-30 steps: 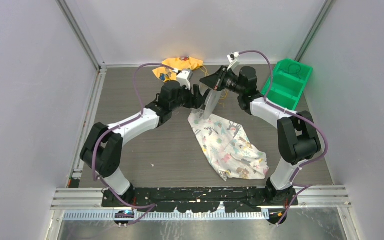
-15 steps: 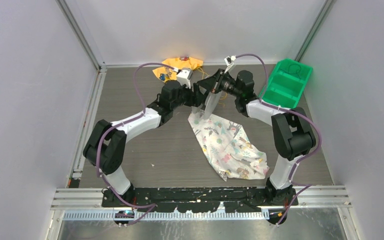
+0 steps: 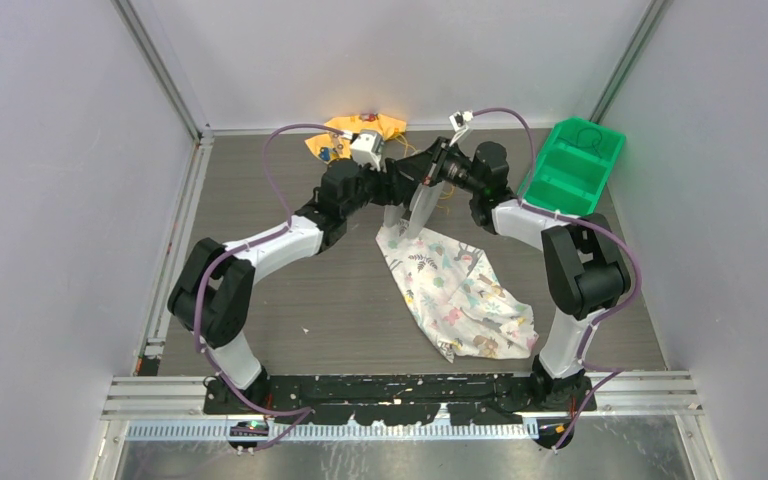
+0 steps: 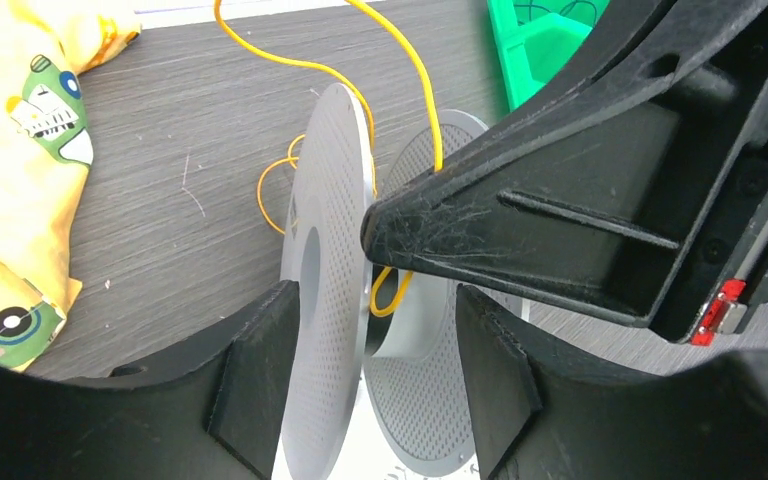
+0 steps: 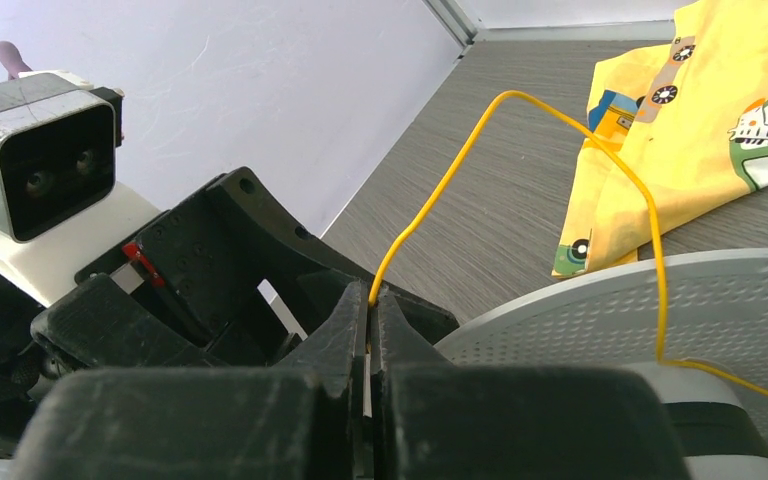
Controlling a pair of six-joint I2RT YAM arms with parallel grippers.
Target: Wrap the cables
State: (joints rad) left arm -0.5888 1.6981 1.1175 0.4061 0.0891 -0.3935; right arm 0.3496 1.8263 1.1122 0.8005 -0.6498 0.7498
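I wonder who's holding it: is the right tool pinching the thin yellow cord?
Yes, the right tool has its black fingers shut on the thin yellow cord.

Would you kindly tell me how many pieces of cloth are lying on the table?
2. A yellow vehicle-print cloth lies at the far edge of the table; a white patterned cloth lies near the centre, toward the right side. No third shows, though one could be hidden.

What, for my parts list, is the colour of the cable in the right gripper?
Yellow-orange; the cable shows best in the right wrist view.
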